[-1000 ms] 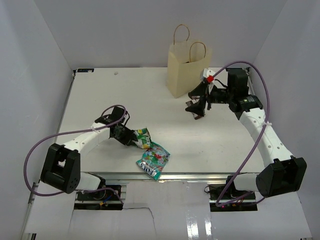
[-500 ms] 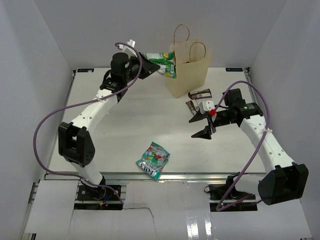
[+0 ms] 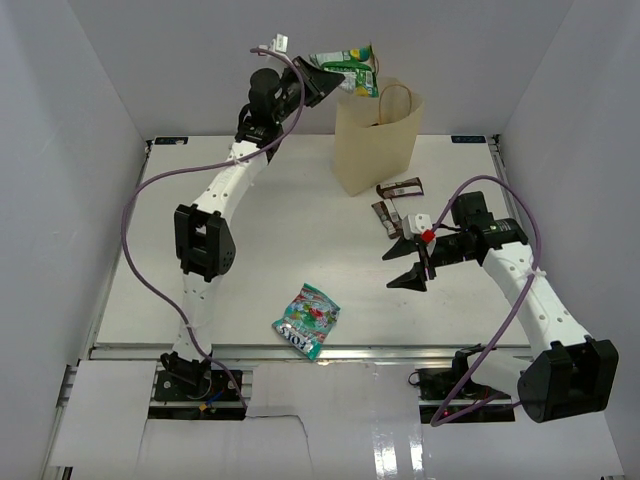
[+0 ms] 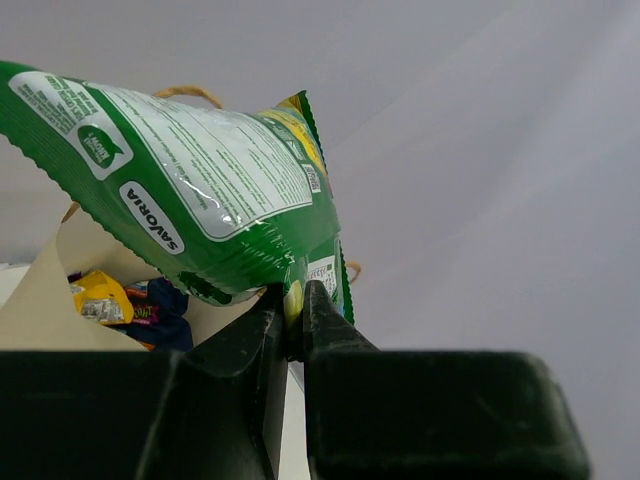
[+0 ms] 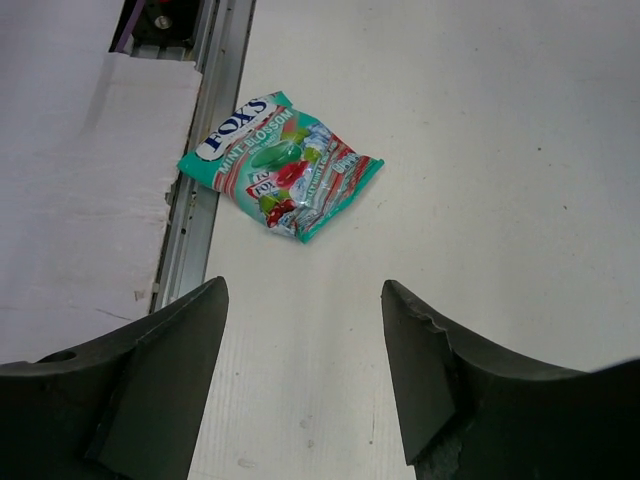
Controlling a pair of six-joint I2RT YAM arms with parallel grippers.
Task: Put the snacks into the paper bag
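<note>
My left gripper [image 3: 322, 80] is shut on a green pouch [image 3: 348, 70] and holds it high above the open mouth of the beige paper bag [image 3: 372, 145]. In the left wrist view the pouch [image 4: 190, 190] is pinched by its lower edge between the fingertips [image 4: 268, 310], and a yellow packet [image 4: 100, 298] and purple packets lie inside the bag below. My right gripper [image 3: 408, 265] is open and empty above the table, facing a teal pouch [image 5: 280, 165], which lies at the front edge [image 3: 307, 321]. Two dark brown bars [image 3: 400, 189] lie by the front right corner of the bag.
White walls close in the table on three sides. A metal rail [image 5: 195, 170] runs along the table's front edge just past the teal pouch.
My left arm has risen and carried the green pouch from beside the bag to above its mouth. My right gripper has moved a little down and toward the front, still open.
</note>
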